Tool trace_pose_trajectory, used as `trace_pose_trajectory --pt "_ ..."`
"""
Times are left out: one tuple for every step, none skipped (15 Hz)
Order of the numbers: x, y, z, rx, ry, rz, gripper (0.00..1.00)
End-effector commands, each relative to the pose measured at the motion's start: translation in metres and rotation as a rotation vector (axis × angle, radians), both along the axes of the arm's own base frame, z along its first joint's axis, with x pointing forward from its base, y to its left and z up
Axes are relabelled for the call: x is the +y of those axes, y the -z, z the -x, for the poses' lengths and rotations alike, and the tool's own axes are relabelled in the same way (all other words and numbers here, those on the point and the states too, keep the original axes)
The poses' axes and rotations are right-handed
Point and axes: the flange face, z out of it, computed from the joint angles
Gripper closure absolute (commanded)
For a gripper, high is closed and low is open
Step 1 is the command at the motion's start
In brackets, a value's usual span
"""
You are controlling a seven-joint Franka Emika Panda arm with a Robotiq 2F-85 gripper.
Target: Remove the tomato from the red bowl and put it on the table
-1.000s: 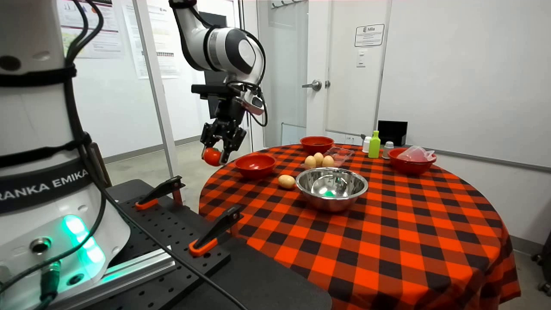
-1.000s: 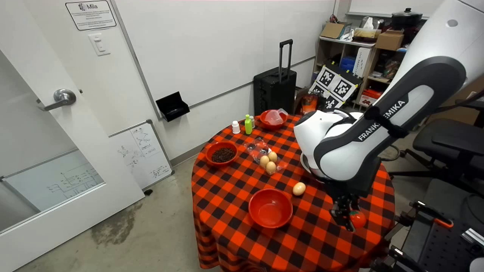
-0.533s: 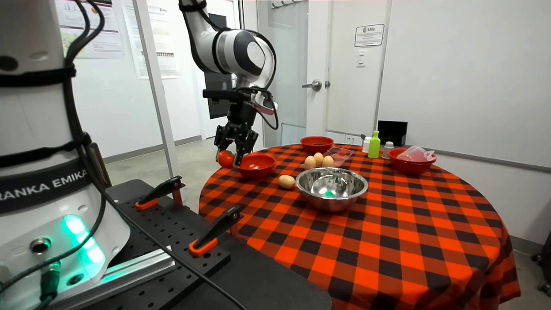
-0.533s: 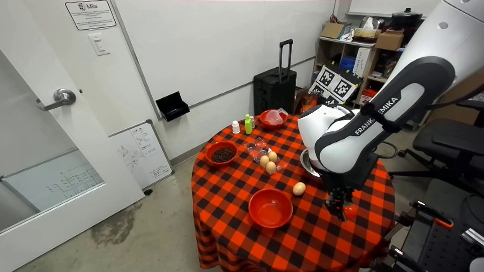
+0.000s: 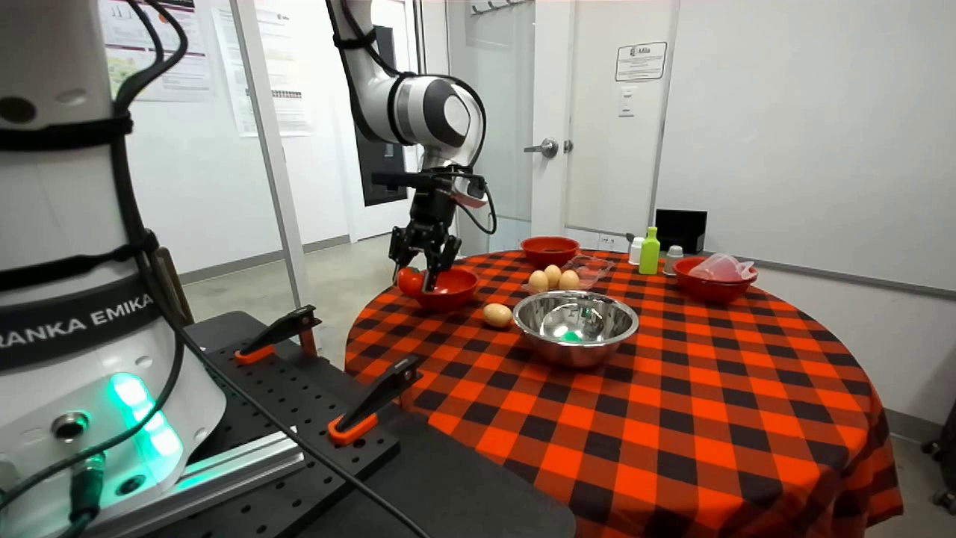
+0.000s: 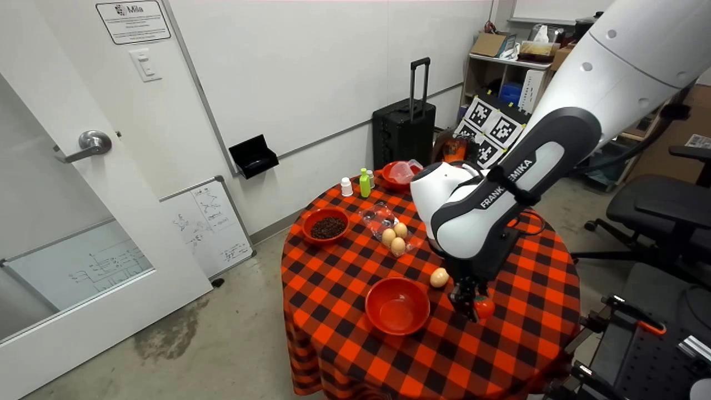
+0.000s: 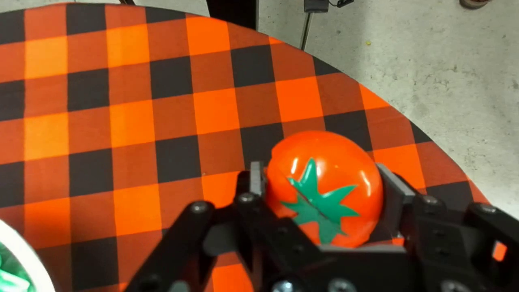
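Sitting clamped between both jaws: tomato.

In an exterior view, a tomato sits in my hand over the table, before a bowl; right of that bowl lie an egg, then a mixing bowl, with three eggs in an egg carton behind.

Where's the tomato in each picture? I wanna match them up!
In an exterior view: the tomato is left of centre, about halfway down, covering part of the red bowl at its left edge.
In an exterior view: the tomato is right of centre, low down, to the right of that bowl.
Wrist view: right of centre, below the middle, held by the gripper.
Shared landmark: the checked tablecloth, in all three.
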Motion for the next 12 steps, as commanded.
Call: trace_pose_trajectory --pt "0.004 0.026 -0.021 0.021 -0.035 0.005 0.62" --pt "0.004 0.032 -0.024 0.025 -0.036 0.004 0.62" --pt "0.004 0.037 -0.026 0.030 -0.037 0.002 0.62" --pt "0.004 0.042 -0.029 0.033 -0.039 -0.001 0.62" --pt "0.004 0.048 -0.032 0.037 -0.040 -0.008 0.62" --pt "0.003 0.053 -0.034 0.043 -0.041 -0.015 0.62" --pt "0.001 0.059 -0.036 0.049 -0.039 -0.019 0.62" --pt "0.000 0.065 -0.038 0.057 -0.038 -0.026 0.62" --pt "-0.002 0.071 -0.039 0.065 -0.035 -0.032 0.62" --pt "-0.003 0.076 -0.041 0.073 -0.035 -0.036 0.62" --pt "-0.004 0.080 -0.043 0.076 -0.029 -0.039 0.62" --pt "-0.005 0.083 -0.045 0.078 -0.026 -0.042 0.62"
